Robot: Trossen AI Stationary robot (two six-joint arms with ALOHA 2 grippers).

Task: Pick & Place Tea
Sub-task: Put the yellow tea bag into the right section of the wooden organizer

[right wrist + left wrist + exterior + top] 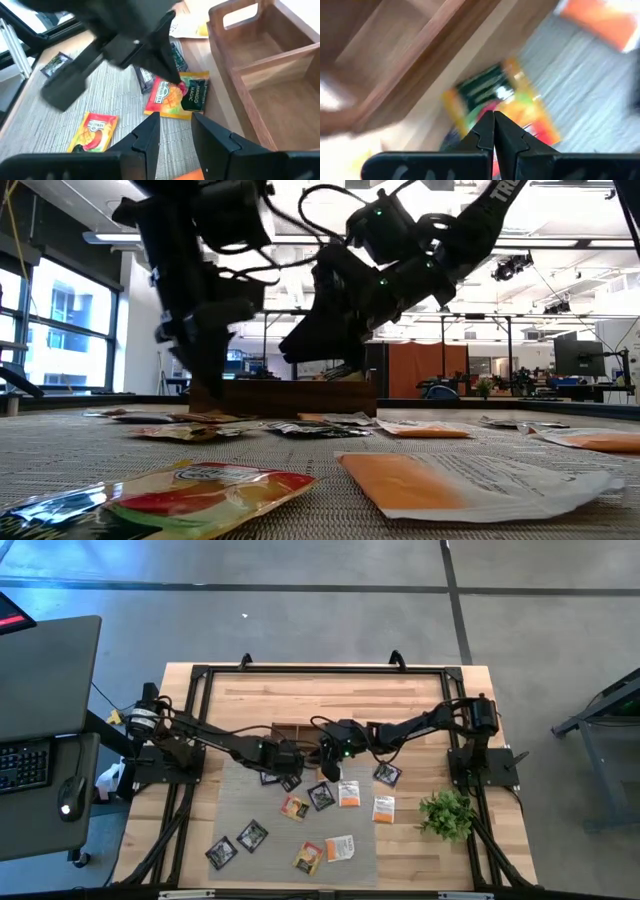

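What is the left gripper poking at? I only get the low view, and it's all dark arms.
Observer: The left gripper, fingers together, has its tips on an orange-and-green sachet lying beside the box.
Operator: Is the box full yet?
Observer: No. The two compartments that the right wrist view shows are empty.
Operator: Where's the right gripper?
Observer: The right gripper is open, close by, pointing at that same sachet.
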